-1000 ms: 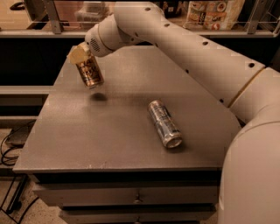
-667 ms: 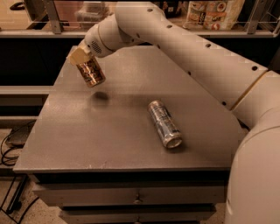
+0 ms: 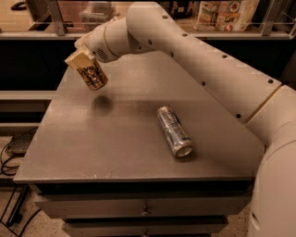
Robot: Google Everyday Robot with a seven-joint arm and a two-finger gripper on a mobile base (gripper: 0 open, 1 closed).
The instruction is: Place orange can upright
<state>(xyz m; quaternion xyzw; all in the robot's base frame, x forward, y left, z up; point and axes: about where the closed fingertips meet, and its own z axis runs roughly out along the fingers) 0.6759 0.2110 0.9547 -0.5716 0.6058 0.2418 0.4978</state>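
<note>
The orange can (image 3: 94, 74) is short and copper-orange with pale markings. It hangs tilted in the air above the far left part of the grey table (image 3: 115, 139), with its shadow on the tabletop just below it. My gripper (image 3: 83, 60) is shut on the orange can's upper end, at the far left of the table. A longer, slimmer silver-blue can (image 3: 174, 130) lies on its side right of the table's middle.
A shelf rail with packaged goods (image 3: 226, 14) runs behind the table. Drawers (image 3: 143, 210) sit under the tabletop. Cables (image 3: 11, 152) lie on the floor at the left. My arm (image 3: 208, 69) spans the table's far right.
The gripper and the orange can have stayed in almost the same place, still tilted above the table's far left. The silver-blue can has not moved.
</note>
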